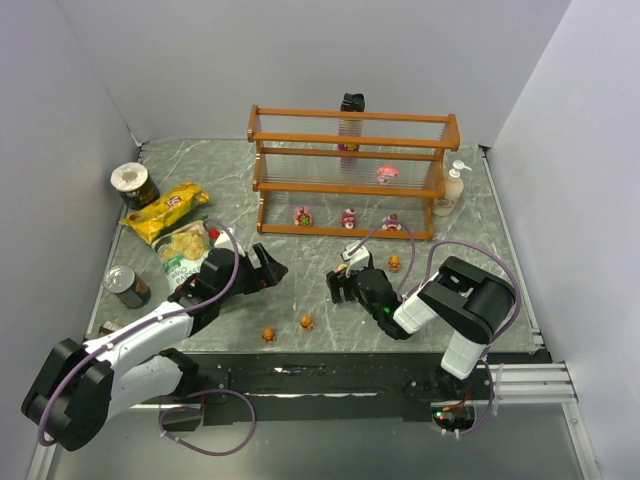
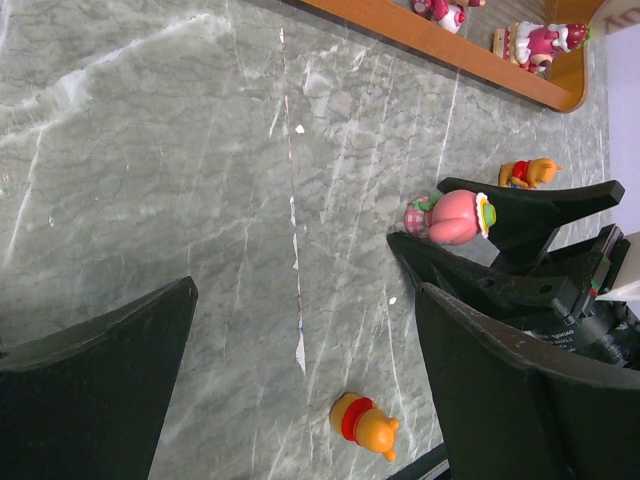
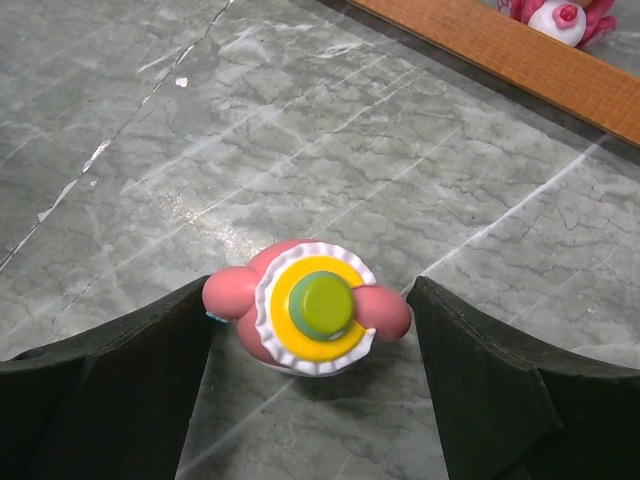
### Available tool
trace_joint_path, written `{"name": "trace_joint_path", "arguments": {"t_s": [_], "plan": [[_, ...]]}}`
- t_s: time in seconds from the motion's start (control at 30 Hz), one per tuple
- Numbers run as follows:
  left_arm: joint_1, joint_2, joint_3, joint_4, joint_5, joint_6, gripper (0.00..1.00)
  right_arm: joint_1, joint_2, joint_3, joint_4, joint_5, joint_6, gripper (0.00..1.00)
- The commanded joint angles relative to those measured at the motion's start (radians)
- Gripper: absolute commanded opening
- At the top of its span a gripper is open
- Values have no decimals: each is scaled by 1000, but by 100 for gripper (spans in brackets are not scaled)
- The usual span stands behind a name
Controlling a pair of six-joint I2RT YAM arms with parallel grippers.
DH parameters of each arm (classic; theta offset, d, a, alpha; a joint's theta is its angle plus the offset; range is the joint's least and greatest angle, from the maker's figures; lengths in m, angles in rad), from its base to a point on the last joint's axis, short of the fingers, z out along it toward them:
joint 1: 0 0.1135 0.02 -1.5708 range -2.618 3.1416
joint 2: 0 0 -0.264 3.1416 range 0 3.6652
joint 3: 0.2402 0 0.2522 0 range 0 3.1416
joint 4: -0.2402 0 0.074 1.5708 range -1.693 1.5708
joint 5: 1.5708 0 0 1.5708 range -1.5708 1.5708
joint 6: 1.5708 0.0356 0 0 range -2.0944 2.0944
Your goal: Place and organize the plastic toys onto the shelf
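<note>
Currently the right tool sits low over the counter, in front of the shelf. Its two fingers flank a pink toy with a yellow frill and a green cap. The toy rests on the counter between them, and each finger is at or almost at its side. I cannot tell whether they actually press it.

The left tool is just to the left of the right one, spread wide with nothing in it.

Three orange ones are loose on the counter. The first orange toy lies between the right tool and the shelf's foot. The second orange toy and the third orange toy lie near the counter's near edge.

On the shelf, the bottom-tier pink toys stand three in a row, spaced apart. A middle-tier pink toy stands toward the right. A black-capped bottle shows higher up near the centre, behind the shelf.

Chip bags lie on the left of the counter.
</note>
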Motion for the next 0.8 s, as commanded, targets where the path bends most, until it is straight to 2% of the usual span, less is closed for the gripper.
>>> {"name": "trace_joint_path", "arguments": {"t_s": [0.0,0.17,0.33,0.43,0.6,0.77], "plan": [[5,3,23,41,2,5,96,-5,-42,36,-4,3,-7,86],[5,3,24,37,3,5,96,-4,-45,42,-3,5,-4,87],[5,3,21,41,5,5,96,-5,-45,46,-18,17,4,82],[5,3,21,41,5,4,96,-4,-48,48,-23,23,10,75],[5,3,23,39,6,4,96,-4,-66,49,-36,26,14,59],[5,-4,21,34,3,5,96,-2,-129,62,-79,26,31,49]]}}
